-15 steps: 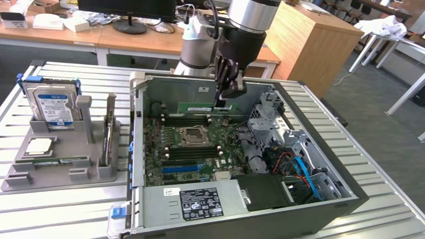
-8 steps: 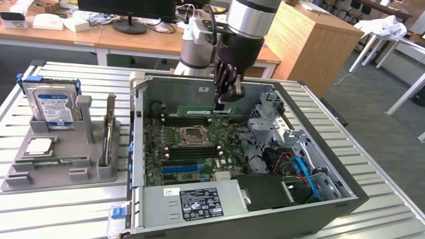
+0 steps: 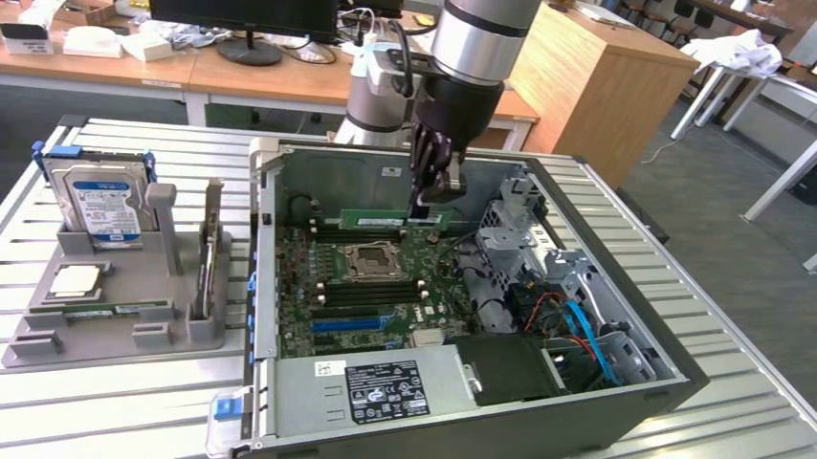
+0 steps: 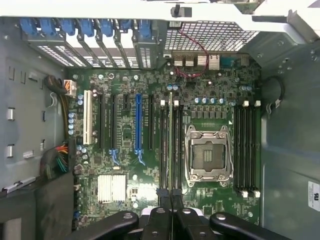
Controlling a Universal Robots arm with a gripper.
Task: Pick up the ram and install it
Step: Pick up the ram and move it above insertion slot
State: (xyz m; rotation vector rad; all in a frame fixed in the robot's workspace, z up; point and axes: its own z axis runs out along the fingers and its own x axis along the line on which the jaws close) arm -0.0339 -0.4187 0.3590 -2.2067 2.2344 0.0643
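Holding ram (image 3: 383,221) clamped in gripper (image 3: 427,204), on edge just over slots (image 4: 162,150) beside socket (image 4: 207,154). Install step, seemingly not yet seated; calls for squaring to one slot, then pressing straight down

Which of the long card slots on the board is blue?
The blue slot, flanked by black slots; all others are black except the white slot at the row's end farthest from the processor socket.

Nothing written here can be read.
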